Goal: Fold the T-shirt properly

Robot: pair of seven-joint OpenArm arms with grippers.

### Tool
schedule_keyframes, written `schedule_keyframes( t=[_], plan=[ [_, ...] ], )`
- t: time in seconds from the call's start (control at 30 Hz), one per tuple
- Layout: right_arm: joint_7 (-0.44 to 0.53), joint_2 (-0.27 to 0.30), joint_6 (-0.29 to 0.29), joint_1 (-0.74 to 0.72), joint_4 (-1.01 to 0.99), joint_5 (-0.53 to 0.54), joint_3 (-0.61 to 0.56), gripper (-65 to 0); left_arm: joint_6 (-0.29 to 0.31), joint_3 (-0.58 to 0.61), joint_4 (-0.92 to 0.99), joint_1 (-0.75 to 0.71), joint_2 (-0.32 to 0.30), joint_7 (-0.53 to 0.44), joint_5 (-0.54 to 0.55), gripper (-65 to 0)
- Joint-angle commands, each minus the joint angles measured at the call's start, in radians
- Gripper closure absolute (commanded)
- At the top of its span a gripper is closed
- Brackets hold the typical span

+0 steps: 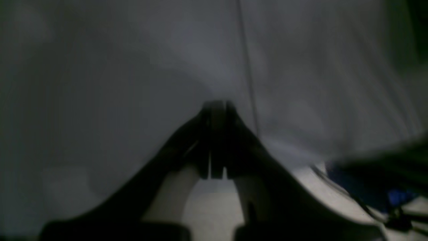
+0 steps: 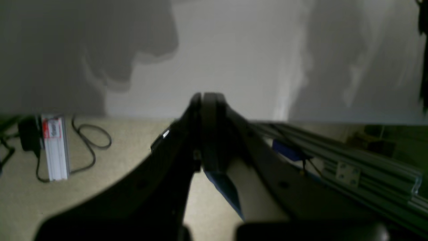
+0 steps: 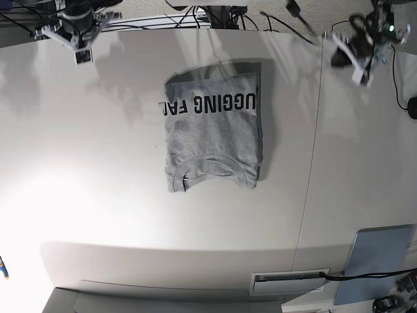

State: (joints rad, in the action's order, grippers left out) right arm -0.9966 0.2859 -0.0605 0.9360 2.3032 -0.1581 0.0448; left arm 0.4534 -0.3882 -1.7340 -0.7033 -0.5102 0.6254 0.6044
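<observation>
Heather-grey cotton T-shirt with black block lettering (image 3: 214, 132) lying folded at upper centre of white bench (image 3: 98, 195), long axis top-to-bottom, between left gripper (image 3: 357, 60) upper right and right gripper (image 3: 79, 40) upper left, both jaws closed, empty.
</observation>
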Motion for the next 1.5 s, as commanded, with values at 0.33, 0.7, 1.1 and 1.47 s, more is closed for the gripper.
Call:
schedule_keyframes(
  t=[0.33,0.7,1.1,1.47],
  plan=[
    [-0.007,0.008,-0.010,0.153,-0.009,0.082,0.004,0.0,0.058,-0.053,-0.003,-0.206,0.144,-0.013,-0.014,0.0],
    [0.079,0.005,0.005,0.043,-0.527,0.092,0.002,0.0,0.151,-0.053,0.400,-0.126,0.197,-0.103,-0.134,0.0],
    [0.557,0.005,0.346,-0.404,-1.516,0.332,0.003,0.0,0.223,-0.053,1.081,0.181,0.212,-0.381,-0.389,-16.3],
    [0.718,0.005,0.588,-0.742,-2.017,0.371,0.003,0.0,0.049,-0.053,1.313,0.380,0.299,-0.413,-0.508,-16.2]
  ],
)
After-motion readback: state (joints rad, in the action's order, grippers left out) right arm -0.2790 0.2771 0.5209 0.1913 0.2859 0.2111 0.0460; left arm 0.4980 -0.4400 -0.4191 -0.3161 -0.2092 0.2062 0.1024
